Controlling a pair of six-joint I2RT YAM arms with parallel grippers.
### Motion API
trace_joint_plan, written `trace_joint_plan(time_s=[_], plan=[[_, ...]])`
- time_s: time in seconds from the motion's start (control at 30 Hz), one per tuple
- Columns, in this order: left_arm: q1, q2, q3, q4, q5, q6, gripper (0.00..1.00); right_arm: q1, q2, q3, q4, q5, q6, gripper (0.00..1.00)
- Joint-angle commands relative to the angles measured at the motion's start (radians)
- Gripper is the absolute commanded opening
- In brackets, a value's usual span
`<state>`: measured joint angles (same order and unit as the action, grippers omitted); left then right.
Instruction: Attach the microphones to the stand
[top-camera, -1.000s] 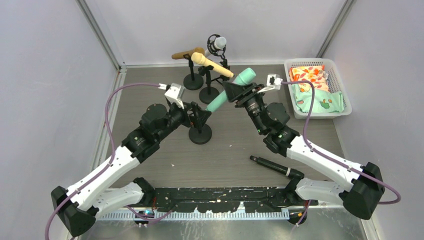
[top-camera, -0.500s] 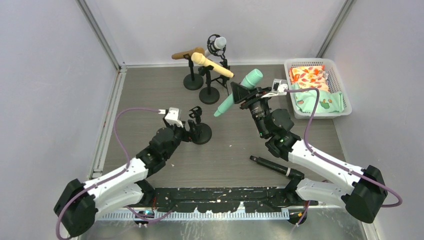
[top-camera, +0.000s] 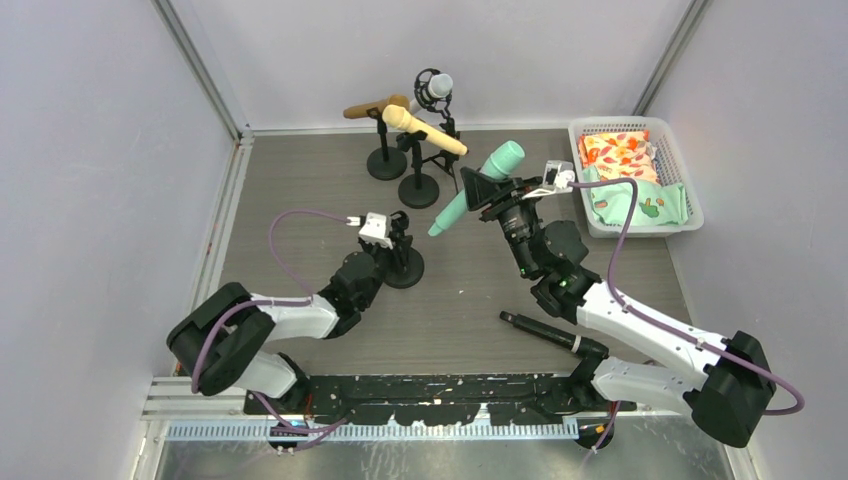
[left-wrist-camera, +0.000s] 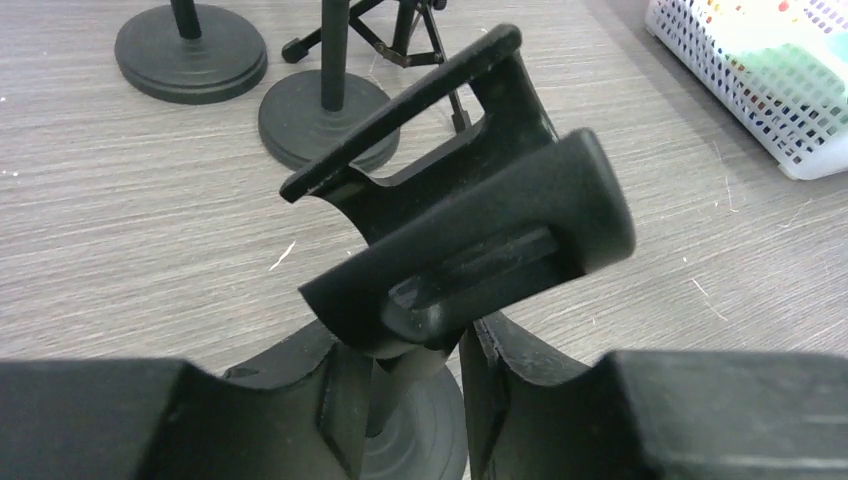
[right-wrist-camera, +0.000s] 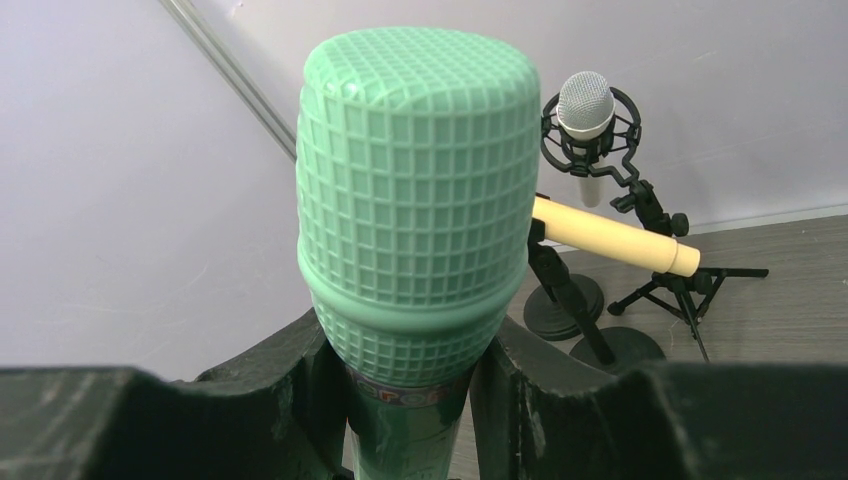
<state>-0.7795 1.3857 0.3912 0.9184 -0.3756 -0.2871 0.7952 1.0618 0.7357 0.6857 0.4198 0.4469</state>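
Note:
My right gripper is shut on the teal green microphone, which hangs slanted in the air, head up and to the right. An empty black stand with a U-shaped clip stands left of it. My left gripper is closed around that stand's post just under the clip. At the back, the gold microphone, the cream-yellow microphone and the white microphone sit on their stands. The black microphone lies on the table by the right arm.
A white basket with patterned cloth bags stands at the back right. The round bases of the back stands and a tripod's legs lie just beyond the empty stand. Walls close in the table on three sides.
My left arm has pulled back and come in low at the empty stand, and its jaws have narrowed round the post. The right arm moved the teal microphone slightly rightward, then held still.

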Motion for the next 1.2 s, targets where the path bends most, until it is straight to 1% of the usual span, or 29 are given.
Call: trace_joint_plan(time_s=[0.0,0.07,0.2,0.27,0.33,0.37,0.47,0.57,0.63,0.67,0.73,0.83,0.97,1.0,1.07,1.17], plan=[[-0.006,0.044,0.053,0.193,-0.016,0.018,0.30,-0.003,-0.044,-0.007,0.057,-0.001,-0.001,0.01],[-0.006,0.050,0.060,0.194,0.001,0.017,0.26,-0.002,-0.047,-0.007,0.057,-0.002,-0.010,0.01],[-0.006,0.047,0.063,0.195,0.034,0.044,0.26,-0.002,-0.048,-0.013,0.058,-0.005,-0.020,0.01],[-0.006,0.044,0.066,0.195,0.052,0.057,0.30,-0.002,-0.047,-0.014,0.059,-0.004,-0.021,0.01],[-0.006,0.043,0.067,0.195,0.066,0.061,0.39,-0.003,-0.045,-0.016,0.063,-0.005,-0.021,0.01],[-0.006,0.042,0.069,0.195,0.069,0.062,0.42,-0.003,-0.045,-0.016,0.062,-0.005,-0.021,0.01],[-0.006,0.044,0.072,0.195,0.067,0.063,0.43,-0.003,-0.047,-0.016,0.058,-0.005,-0.020,0.01],[-0.006,0.047,0.078,0.198,0.067,0.062,0.42,-0.003,-0.052,-0.015,0.049,-0.010,-0.020,0.01],[-0.006,0.050,0.084,0.198,0.075,0.062,0.37,-0.003,-0.056,-0.017,0.043,-0.008,-0.023,0.01],[-0.006,0.053,0.089,0.198,0.080,0.063,0.32,-0.003,-0.058,-0.017,0.042,-0.007,-0.025,0.01],[-0.006,0.060,0.095,0.198,0.091,0.065,0.26,-0.002,-0.062,-0.020,0.043,-0.006,-0.033,0.01],[-0.006,0.067,0.103,0.193,0.128,0.065,0.14,-0.003,-0.072,-0.033,0.063,-0.006,-0.062,0.01],[-0.006,0.066,0.122,0.138,0.216,0.074,0.02,-0.003,-0.074,-0.092,0.209,-0.002,-0.157,0.01],[-0.006,0.066,0.131,0.113,0.256,0.079,0.01,-0.002,-0.072,-0.106,0.247,-0.004,-0.180,0.01],[-0.006,0.067,0.148,0.085,0.354,0.101,0.00,-0.002,-0.070,-0.134,0.312,-0.019,-0.228,0.01],[-0.006,0.079,0.163,0.077,0.512,0.126,0.00,-0.002,-0.068,-0.187,0.415,-0.040,-0.261,0.01]])
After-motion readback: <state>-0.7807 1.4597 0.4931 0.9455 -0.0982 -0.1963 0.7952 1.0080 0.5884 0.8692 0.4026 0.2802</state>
